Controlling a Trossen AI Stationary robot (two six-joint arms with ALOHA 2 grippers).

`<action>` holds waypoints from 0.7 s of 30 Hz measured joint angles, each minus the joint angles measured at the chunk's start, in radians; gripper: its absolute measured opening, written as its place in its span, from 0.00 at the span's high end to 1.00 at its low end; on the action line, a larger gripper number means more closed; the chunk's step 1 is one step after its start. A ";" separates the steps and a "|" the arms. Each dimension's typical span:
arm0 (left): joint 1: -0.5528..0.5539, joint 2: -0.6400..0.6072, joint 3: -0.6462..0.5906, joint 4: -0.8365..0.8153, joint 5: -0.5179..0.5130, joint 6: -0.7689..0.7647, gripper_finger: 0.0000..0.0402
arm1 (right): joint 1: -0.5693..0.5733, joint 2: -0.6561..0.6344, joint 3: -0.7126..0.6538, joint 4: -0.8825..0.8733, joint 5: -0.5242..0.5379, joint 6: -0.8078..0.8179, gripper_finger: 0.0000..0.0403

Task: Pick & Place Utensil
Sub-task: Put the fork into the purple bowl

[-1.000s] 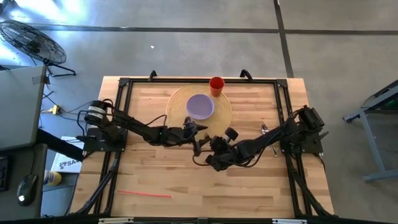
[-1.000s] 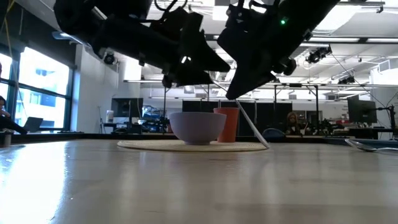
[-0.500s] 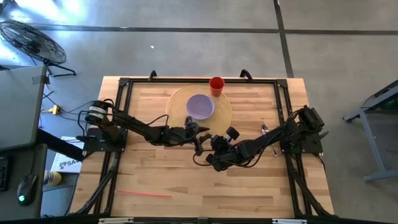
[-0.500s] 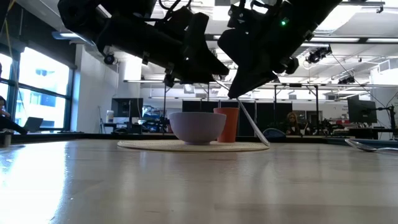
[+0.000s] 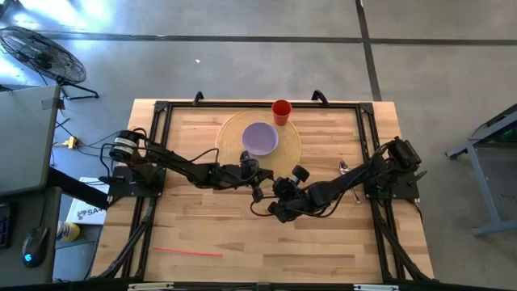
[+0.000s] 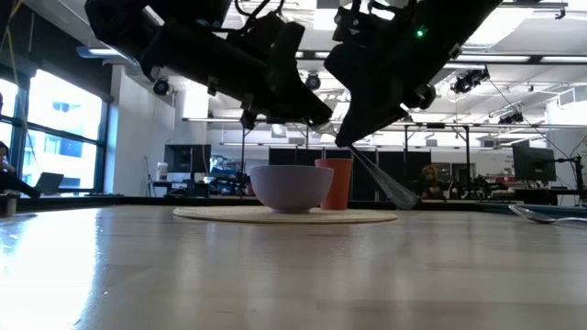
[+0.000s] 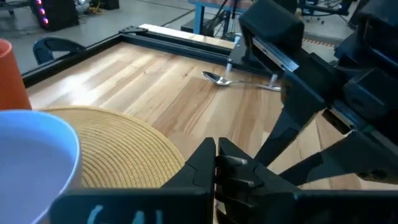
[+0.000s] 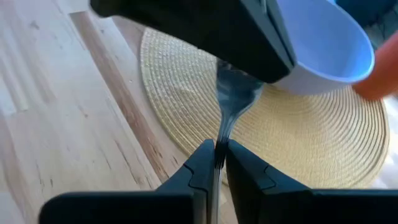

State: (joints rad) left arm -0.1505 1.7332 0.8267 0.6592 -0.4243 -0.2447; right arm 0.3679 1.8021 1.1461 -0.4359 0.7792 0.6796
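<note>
A metal utensil (image 8: 224,121) hangs tilted in the air between my two grippers, near the table's middle, above the near edge of the woven placemat (image 5: 287,151). My left gripper (image 5: 258,180) reaches in from the left and is shut on the utensil's head end. My right gripper (image 5: 274,194) reaches in from the right and is shut on the handle. The handle's free end (image 6: 404,194) slants down, clear of the mat. A lavender bowl (image 5: 260,137) rests on the mat, and an orange cup (image 5: 281,111) stands at the mat's far edge. My left gripper pinches the utensil's head end (image 7: 232,163) between its two fingers, coming from the table's left. Its own fingers cover most of the head (image 8: 236,93). The utensil is lifted clear and tilted. My right gripper pinches the thin handle (image 8: 219,152) between its two fingers, coming from the table's right. The utensil runs on forward past the fingertips toward the left gripper. Its free handle end hangs slanting below, clear of the mat.
A second metal spoon (image 5: 344,168) lies on the wood at the right, beside the right arm. A thin red stick (image 5: 187,252) lies near the front left. A black frame (image 5: 242,105) runs around the table top.
My left gripper has shut on the utensil's head end, which my right gripper was holding up. The utensil has tipped: its free lower end has swung up and away from the mat, and it now slants flatter than before.
</note>
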 joint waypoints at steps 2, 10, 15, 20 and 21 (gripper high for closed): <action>0.000 -0.021 0.000 -0.033 0.001 -0.012 0.99 | 0.004 -0.013 0.000 0.006 -0.012 -0.043 0.90; 0.001 -0.180 0.002 -0.270 0.078 -0.040 0.99 | 0.064 -0.136 0.000 0.097 0.009 -0.265 0.78; 0.019 -0.296 0.001 -0.456 0.216 -0.094 1.00 | 0.126 -0.152 0.000 0.190 -0.023 -0.575 0.74; 0.098 -0.350 0.000 -0.522 0.447 -0.129 1.00 | 0.189 -0.087 -0.001 0.315 -0.110 -0.879 0.72; 0.124 -0.353 0.001 -0.524 0.509 -0.134 1.00 | 0.202 -0.069 -0.002 0.344 -0.112 -0.938 0.72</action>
State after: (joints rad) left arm -0.0265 1.3801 0.8274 0.1353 0.0846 -0.3784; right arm 0.5698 1.7330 1.1446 -0.0919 0.6670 -0.2588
